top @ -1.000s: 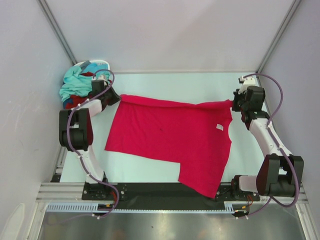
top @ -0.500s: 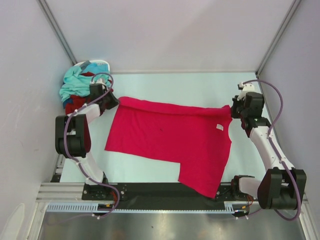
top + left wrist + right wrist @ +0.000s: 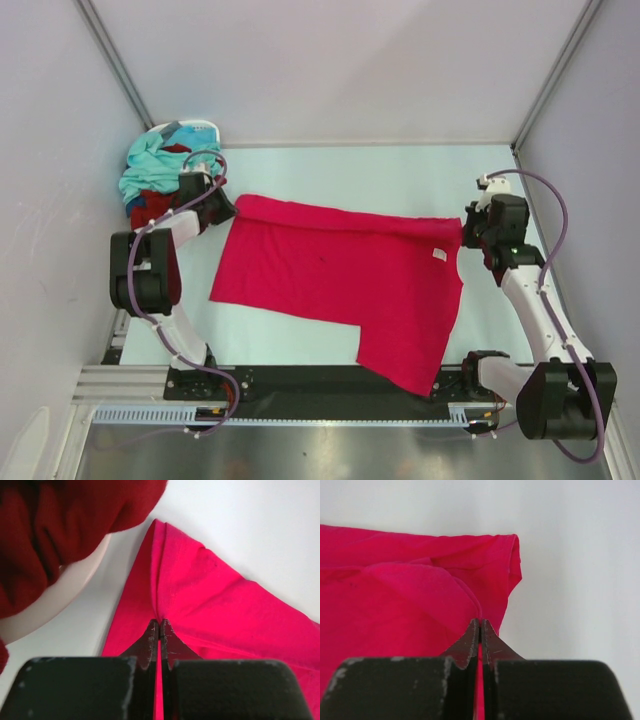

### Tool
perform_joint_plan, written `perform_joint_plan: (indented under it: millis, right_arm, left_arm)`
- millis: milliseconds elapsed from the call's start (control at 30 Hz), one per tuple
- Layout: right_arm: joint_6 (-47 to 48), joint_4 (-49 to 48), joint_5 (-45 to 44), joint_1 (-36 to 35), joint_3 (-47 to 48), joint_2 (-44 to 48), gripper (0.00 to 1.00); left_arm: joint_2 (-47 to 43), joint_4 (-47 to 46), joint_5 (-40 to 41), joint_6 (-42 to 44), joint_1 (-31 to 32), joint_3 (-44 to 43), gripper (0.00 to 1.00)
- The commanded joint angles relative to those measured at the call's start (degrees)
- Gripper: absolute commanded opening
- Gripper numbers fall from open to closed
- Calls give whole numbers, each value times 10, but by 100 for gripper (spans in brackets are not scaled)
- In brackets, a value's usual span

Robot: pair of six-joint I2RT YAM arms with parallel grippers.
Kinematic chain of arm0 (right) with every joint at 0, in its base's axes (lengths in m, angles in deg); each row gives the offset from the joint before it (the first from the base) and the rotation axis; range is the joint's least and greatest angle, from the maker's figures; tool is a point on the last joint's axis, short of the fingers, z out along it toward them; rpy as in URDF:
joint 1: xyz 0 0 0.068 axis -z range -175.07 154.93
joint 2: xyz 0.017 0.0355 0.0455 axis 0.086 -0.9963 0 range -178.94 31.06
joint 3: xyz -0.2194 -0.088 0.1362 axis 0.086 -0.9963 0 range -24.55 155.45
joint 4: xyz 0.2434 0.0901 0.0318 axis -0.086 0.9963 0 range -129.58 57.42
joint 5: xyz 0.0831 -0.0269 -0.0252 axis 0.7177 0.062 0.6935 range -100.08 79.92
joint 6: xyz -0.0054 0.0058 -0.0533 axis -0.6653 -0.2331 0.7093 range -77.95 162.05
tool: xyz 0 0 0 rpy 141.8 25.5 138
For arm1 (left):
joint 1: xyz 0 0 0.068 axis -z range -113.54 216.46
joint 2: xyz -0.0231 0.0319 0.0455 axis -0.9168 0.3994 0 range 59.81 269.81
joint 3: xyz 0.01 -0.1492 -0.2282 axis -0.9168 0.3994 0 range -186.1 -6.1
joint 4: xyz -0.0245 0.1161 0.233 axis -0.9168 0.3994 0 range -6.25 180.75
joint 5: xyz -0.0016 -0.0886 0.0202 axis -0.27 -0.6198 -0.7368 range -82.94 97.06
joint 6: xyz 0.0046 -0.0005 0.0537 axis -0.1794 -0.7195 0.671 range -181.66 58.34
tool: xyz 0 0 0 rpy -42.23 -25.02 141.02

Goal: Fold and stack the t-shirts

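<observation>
Crosswise lies the crimson-pink t-shirt [image 3: 340,280], collar [image 3: 452,265] pointing right

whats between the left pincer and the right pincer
The crimson-pink t-shirt: its far edge runs from the left pincer to the right pincer, each shut on a corner. The top view shows the whole span.

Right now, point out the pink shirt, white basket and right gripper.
pink shirt [image 3: 330,275]: top view, middle of the cloth.
white basket [image 3: 55,597]: left wrist view, its rim.
right gripper [image 3: 480,622]: right wrist view, between fingertips.
</observation>
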Motion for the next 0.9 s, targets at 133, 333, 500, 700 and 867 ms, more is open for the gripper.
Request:
perform_joint_plan:
  millis: [133, 333, 500, 700, 867]
  right_arm:
    - [-3, 20, -16, -3, 7, 30, 0]
    - [-4, 35, -44, -30, -1, 20, 0]
    - [5, 51, -53, -52, -2, -5, 0]
    - [8, 64, -59, -70, -5, -22, 0]
    - [10, 78, -73, -73, 2, -15, 0]
  left_arm:
    - [-29, -3, 7, 19, -17, 14, 0]
    - [-18, -7, 0, 17, -17, 21, 0]
    - [-9, -7, 0, 21, -17, 24, 0]
    - [-11, -6, 1, 23, -17, 34, 0]
    - [-10, 1, 7, 24, -17, 42, 0]
